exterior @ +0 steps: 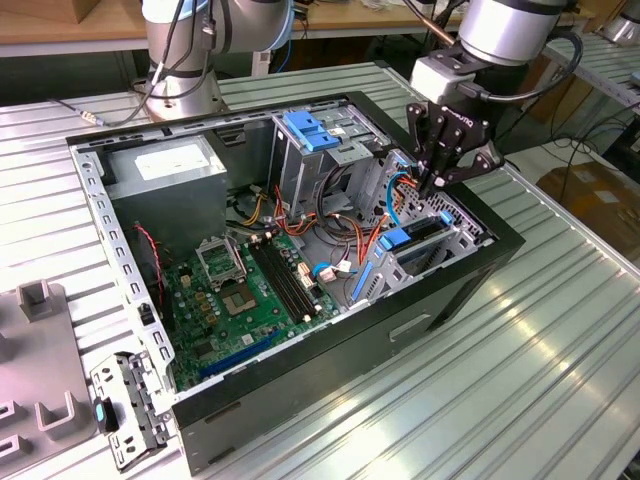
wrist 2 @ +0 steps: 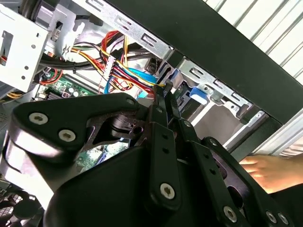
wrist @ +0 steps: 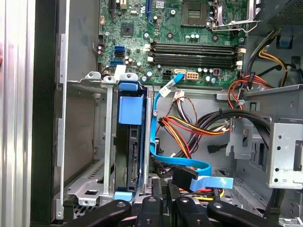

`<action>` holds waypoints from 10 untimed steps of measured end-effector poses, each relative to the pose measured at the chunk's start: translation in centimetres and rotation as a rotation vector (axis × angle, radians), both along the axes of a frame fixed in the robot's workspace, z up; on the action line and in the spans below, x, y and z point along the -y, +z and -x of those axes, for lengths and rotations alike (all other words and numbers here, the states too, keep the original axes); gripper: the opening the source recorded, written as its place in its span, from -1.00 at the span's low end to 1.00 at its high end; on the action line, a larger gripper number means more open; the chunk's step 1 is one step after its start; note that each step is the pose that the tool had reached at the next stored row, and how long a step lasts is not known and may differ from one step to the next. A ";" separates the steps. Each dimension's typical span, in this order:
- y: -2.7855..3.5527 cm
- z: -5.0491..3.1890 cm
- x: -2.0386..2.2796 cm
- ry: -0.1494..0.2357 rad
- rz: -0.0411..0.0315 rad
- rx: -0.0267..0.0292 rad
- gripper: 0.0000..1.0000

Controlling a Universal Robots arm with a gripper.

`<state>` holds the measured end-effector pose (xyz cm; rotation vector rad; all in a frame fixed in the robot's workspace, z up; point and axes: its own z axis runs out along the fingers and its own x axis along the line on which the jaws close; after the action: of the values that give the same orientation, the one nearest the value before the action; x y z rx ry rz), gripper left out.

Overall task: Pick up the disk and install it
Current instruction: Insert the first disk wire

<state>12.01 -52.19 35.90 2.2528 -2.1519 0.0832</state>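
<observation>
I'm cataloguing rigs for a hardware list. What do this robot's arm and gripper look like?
The arm is built of silver-grey cylindrical segments, with a black cable looping beside the wrist and a pale grey block beneath it. The gripper is matte black, made of linked bars with silver screw heads at the joints, seen close in the second wrist view.

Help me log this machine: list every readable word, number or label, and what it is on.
White label on the grey metal power-supply box: too small to read.
Markings on the green motherboard: too small to read.
White tag on the thin blue cable: blurred.
Nothing legible.
</observation>
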 end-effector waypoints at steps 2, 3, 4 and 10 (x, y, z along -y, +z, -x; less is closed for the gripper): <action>-0.05 0.17 1.26 0.000 0.0000 0.0023 -0.66; -0.30 0.93 1.37 -0.003 -0.0002 0.0109 -0.66; -0.52 0.94 1.48 -0.023 0.0005 0.0112 -0.66; -0.74 1.44 2.55 -0.023 0.0006 0.0112 -0.66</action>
<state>10.57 -54.74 35.15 2.2325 -2.1820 0.0962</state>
